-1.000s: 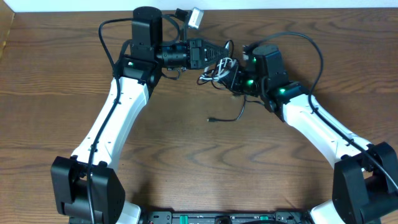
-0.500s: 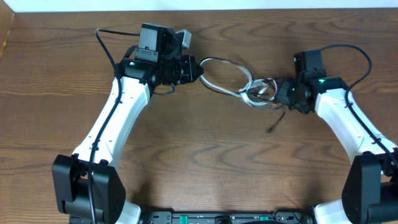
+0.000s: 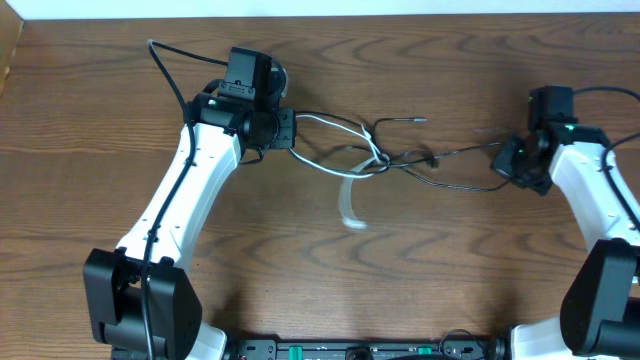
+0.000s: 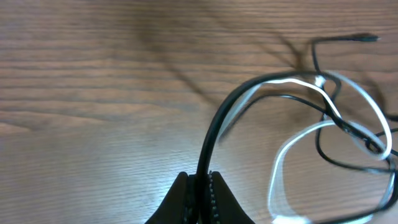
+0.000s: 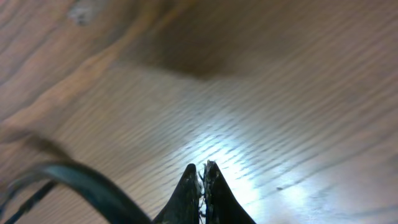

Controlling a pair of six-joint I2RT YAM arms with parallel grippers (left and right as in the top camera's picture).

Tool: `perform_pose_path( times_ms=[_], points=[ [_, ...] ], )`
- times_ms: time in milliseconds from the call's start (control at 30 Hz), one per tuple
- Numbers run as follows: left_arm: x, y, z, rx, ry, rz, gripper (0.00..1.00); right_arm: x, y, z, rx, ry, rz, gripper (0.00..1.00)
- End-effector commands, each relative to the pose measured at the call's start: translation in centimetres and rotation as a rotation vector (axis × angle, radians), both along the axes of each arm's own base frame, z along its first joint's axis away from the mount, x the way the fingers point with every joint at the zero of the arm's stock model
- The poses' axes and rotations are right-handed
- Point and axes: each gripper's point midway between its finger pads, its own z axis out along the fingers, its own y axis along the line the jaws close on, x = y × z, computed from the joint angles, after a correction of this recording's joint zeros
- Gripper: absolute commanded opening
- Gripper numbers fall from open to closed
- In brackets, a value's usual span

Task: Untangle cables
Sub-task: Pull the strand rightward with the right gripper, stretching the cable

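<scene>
The white cable (image 3: 330,122) and the black cable (image 3: 465,152) stretch between my two grippers over the wooden table, still crossed in a knot (image 3: 385,160) near the middle. A blurred white tail (image 3: 350,208) reaches toward the front. My left gripper (image 3: 293,131) is shut on the cables. In the left wrist view its jaws (image 4: 200,180) pinch the black cable (image 4: 214,130), with the white cable (image 4: 281,163) looping to the right. My right gripper (image 3: 503,160) is shut on the black cable's far end. The right wrist view shows its shut jaws (image 5: 201,169) and a blurred black cable (image 5: 87,180).
A free black plug end (image 3: 415,119) points right behind the knot. The left arm's own thick black wire (image 3: 165,55) arcs at the back left. The table's back edge (image 3: 400,14) runs well behind both grippers.
The grippers have pulled apart: the right one moved far to the right, the left one slightly left. The tight bundle has stretched into a long line, and a white tail has swung out toward the front.
</scene>
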Motion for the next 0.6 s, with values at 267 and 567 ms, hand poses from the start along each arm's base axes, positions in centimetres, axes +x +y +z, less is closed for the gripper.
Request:
perform_pose_path(
  times_ms=[267, 567],
  points=[
    [3.1, 4.5, 4.6, 0.078, -0.168, 0.108, 0.07, -0.4, -5.1, 1.1, 0.144, -0.081, -0.095, 0.01],
    [3.7, 6.5, 16.6, 0.009, -0.485, 0.181, 0.08, -1.6, -9.0, 1.2, 0.129, -0.095, -0.187, 0.01]
  ],
)
